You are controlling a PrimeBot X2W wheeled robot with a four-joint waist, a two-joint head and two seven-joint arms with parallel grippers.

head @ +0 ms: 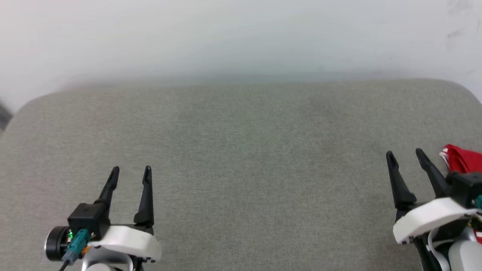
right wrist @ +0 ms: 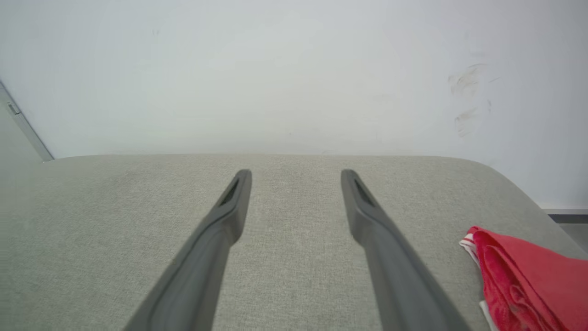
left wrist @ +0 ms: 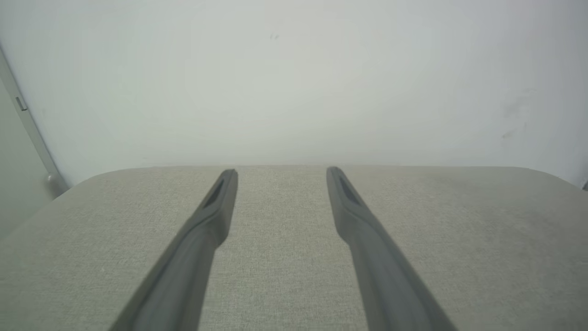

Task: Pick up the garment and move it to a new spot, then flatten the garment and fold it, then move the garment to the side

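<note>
Rightward, the garment (head: 463, 158) lies on grey fabric surface (head: 241, 150) below white wall (head: 241, 34).

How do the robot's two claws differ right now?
The left gripper hovers over bare grey cushion, while the right gripper sits beside the red garment. The left gripper points nearly straight ahead; the right gripper leans leftward. Both are open and empty.

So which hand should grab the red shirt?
Probably the right. The right gripper is open, just beside the red shirt at the right edge of the grey cushion. The left gripper is open too, but far across it.
</note>
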